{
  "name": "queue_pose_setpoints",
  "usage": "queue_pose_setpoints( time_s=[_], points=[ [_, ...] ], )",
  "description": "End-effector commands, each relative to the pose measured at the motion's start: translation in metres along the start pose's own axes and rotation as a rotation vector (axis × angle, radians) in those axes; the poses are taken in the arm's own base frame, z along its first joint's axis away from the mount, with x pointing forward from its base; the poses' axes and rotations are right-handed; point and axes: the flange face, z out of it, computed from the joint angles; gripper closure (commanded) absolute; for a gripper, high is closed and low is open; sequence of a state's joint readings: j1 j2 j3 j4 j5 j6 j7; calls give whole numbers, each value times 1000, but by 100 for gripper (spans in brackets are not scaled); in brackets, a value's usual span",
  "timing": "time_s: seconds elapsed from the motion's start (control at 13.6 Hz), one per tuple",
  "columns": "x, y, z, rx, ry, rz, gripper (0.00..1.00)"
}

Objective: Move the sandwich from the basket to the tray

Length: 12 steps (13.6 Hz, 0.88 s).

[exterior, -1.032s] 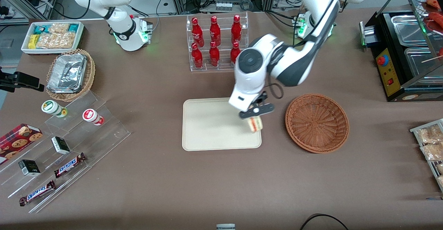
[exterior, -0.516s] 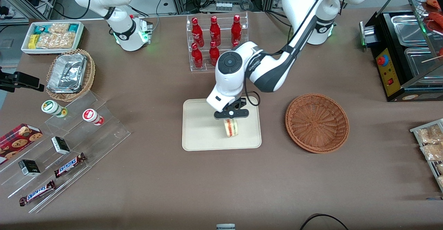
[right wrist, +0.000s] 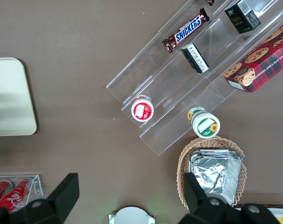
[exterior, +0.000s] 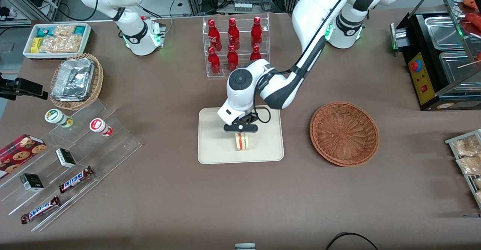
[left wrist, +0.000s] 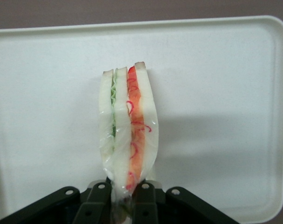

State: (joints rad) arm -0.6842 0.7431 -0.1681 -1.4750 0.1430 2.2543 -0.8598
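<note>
My left gripper (exterior: 241, 131) hangs over the middle of the cream tray (exterior: 214, 144), shut on the sandwich (exterior: 241, 141). The sandwich is a wedge of white bread with red and green filling, held on edge. In the left wrist view the black fingers (left wrist: 146, 205) pinch the wedge's narrow end, the sandwich (left wrist: 128, 126) pointing away over the tray (left wrist: 216, 93); my gripper (left wrist: 125, 205) holds it just above or on the tray surface, I cannot tell which. The reddish-brown basket (exterior: 344, 132) stands beside the tray, toward the working arm's end, with nothing in it.
A clear rack of red bottles (exterior: 235, 45) stands farther from the front camera than the tray. Toward the parked arm's end are a stepped acrylic shelf with snacks (exterior: 71, 156), a tan basket of foil containers (exterior: 76, 81) and a white snack bin (exterior: 58, 39). A black food warmer (exterior: 439, 54) stands at the working arm's end.
My gripper carried the sandwich from the tray's edge nearest the basket to over the tray's middle, and lowered.
</note>
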Motion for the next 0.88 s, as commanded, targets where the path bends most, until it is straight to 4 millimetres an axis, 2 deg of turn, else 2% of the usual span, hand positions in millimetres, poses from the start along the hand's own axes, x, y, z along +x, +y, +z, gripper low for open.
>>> queue_pose_setpoints(
  time_s=[0.0, 0.07, 0.15, 0.22, 0.37, 0.59, 0.74, 0.81],
  points=[
    [1, 8, 5, 10, 28, 28, 100],
    [2, 8, 6, 10, 28, 24, 96],
    [3, 6, 6, 11, 26, 26, 61],
    [4, 6, 3, 11, 33, 30, 3],
    [4, 8, -8, 2, 40, 12, 0],
    [10, 3, -67, -13, 68, -7, 0],
    [19, -17, -113, 7, 62, -47, 0],
    [21, -30, -142, 3, 49, -113, 0]
  ],
)
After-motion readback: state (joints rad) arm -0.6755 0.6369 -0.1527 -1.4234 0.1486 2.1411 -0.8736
